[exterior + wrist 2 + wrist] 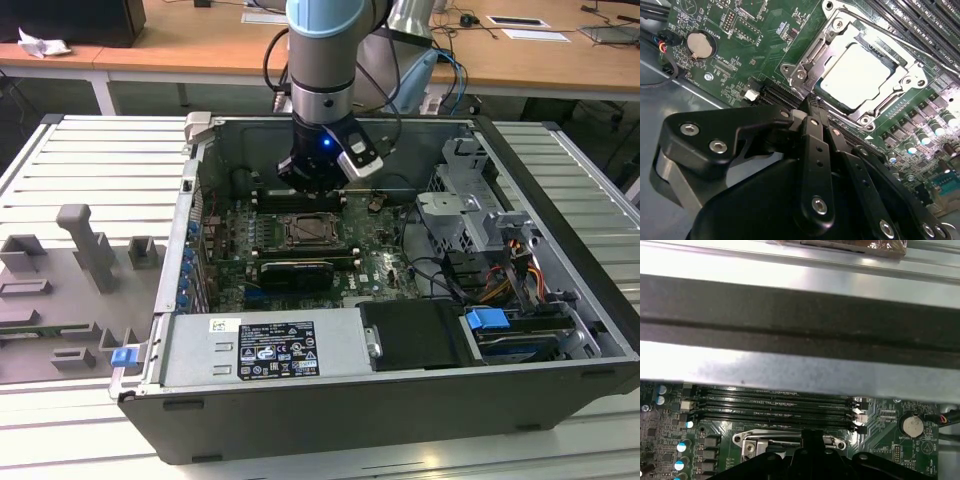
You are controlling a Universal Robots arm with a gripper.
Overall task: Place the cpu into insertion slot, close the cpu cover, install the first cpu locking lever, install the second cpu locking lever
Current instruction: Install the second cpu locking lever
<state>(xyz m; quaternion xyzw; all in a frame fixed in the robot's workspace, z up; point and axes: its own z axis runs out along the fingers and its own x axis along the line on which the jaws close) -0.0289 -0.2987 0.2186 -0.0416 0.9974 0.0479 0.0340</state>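
Cpu [856, 75] lies seated in the insertion slot [812, 56], framed by the closed cpu cover [910, 65], with the gripper [811, 107] jaws clenched together at the socket's edge.

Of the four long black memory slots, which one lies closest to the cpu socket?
The last slot, on the socket side of the bank in the first wrist view, lies right beside the silvery cpu cover. The other three lie farther off, toward the metal chassis wall.

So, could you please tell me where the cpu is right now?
The cpu sits in the insertion slot, framed by the closed cpu cover, just beyond the tool in the second wrist view.
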